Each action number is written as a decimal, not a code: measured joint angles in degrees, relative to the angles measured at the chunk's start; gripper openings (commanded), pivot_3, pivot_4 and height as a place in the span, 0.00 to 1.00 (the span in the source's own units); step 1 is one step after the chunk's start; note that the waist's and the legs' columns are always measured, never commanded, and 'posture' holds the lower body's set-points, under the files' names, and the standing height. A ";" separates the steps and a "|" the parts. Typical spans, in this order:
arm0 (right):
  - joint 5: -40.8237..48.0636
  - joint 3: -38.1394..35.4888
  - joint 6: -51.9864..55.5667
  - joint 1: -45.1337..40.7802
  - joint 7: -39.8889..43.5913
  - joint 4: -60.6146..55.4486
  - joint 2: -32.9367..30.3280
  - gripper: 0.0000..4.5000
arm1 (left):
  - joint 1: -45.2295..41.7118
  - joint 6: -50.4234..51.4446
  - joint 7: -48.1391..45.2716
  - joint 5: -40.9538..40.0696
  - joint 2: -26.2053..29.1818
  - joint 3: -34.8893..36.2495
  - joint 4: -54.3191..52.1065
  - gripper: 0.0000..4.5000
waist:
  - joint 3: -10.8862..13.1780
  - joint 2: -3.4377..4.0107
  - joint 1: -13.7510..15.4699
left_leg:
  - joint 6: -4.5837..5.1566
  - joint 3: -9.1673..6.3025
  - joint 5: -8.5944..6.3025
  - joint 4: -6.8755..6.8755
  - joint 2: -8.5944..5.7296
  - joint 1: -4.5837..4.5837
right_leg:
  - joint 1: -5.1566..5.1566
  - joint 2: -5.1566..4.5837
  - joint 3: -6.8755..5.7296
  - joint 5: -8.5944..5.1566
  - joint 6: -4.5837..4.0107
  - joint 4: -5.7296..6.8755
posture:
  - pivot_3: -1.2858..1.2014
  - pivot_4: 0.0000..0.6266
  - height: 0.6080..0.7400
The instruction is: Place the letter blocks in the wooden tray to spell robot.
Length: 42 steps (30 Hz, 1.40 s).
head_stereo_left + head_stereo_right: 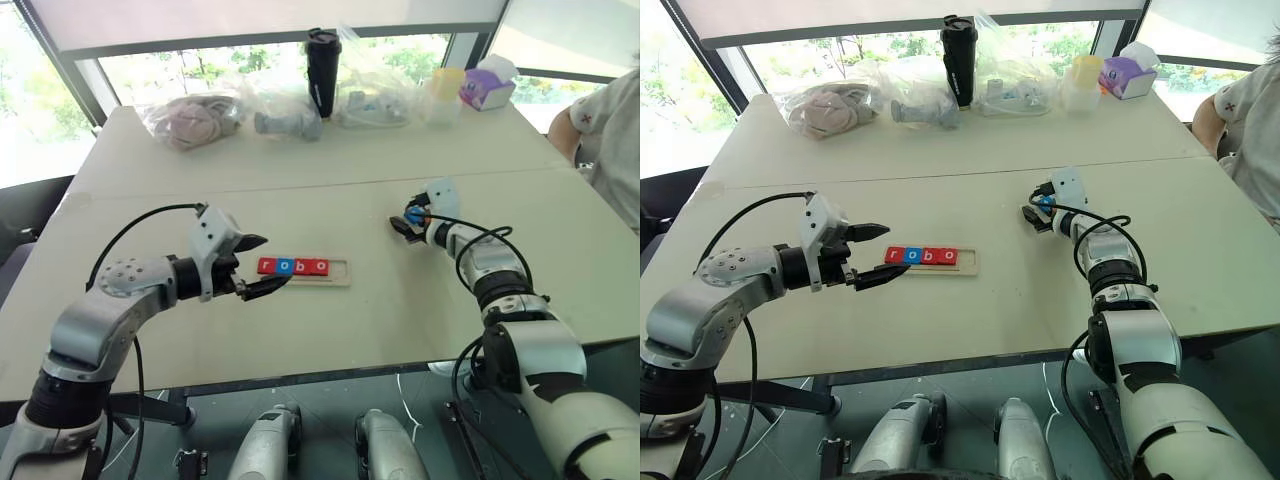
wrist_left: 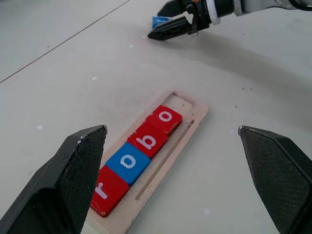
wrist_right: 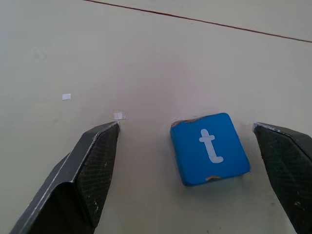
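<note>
Now I am straddling the blue t block with the open right tool, right of the wooden tray; left tool is waiting open.

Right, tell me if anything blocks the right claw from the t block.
Nothing visible does. The blue t block lies flat on bare table between the open fingers of the right claw, not yet gripped.

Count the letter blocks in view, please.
5. Four sit in the tray, spelling r, o, b, o. The blue t lies on the table between the right hand's open fingers.
</note>
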 measured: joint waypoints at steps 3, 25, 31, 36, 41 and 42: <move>-0.15 0.19 -1.18 -0.69 0.50 1.78 -0.13 0.80 | 0.08 -0.44 0.10 0.06 0.00 0.00 0.01 1.00 | 0.00 0.00 -0.04 | 0.00 0.00 0.00 0.00 0.00 0.01 | 0.01 0.00 0.00 0.00 0.00 0.00 | 0.52 0.24 1.00; 9.71 -7.08 55.15 29.08 -18.52 -77.37 13.50 0.27 | 0.19 -0.62 -2.04 -0.06 2.05 -0.11 -0.33 1.00 | -0.01 0.01 0.14 | -0.12 -0.09 0.01 -0.02 0.02 -0.01 | -0.32 -0.19 0.03 -0.17 -0.21 0.59 | 0.52 0.24 1.00; 8.86 -4.06 69.06 35.39 -24.29 -96.05 16.33 0.27 | -2.30 -2.59 -4.96 1.67 2.04 -2.36 4.07 1.00 | -0.02 0.01 0.36 | -0.23 -0.08 -0.05 0.00 0.01 -0.01 | -0.30 -0.23 -0.01 -0.20 -0.29 0.40 | 0.52 0.24 1.00; 7.62 -3.46 75.58 37.21 -27.20 -99.69 20.20 0.27 | -4.26 -4.45 -7.35 3.03 2.15 -3.37 5.85 1.00 | -0.02 0.02 -0.03 | -0.24 -0.05 -0.05 -0.09 0.02 -0.05 | -0.35 -0.23 0.02 -0.21 -0.30 0.40 | 0.52 0.24 1.00; 7.11 -3.28 76.97 37.55 -28.04 -99.71 22.02 0.61 | -4.46 -4.77 -9.23 4.11 2.40 -4.94 6.01 1.00 | -0.02 0.02 0.00 | -0.23 -0.05 -0.04 -0.10 0.02 -0.05 | -0.35 -0.23 0.02 -0.22 -0.31 0.39 | 0.52 0.24 1.00; 7.09 -3.28 76.97 37.53 -28.01 -99.71 22.02 0.72 | -4.40 -4.78 -9.61 4.34 2.74 -5.02 5.98 1.00 | -0.02 0.02 0.05 | -0.23 -0.06 -0.04 -0.10 0.02 -0.05 | -0.34 -0.24 0.01 -0.22 -0.31 0.39 | 0.52 0.24 1.00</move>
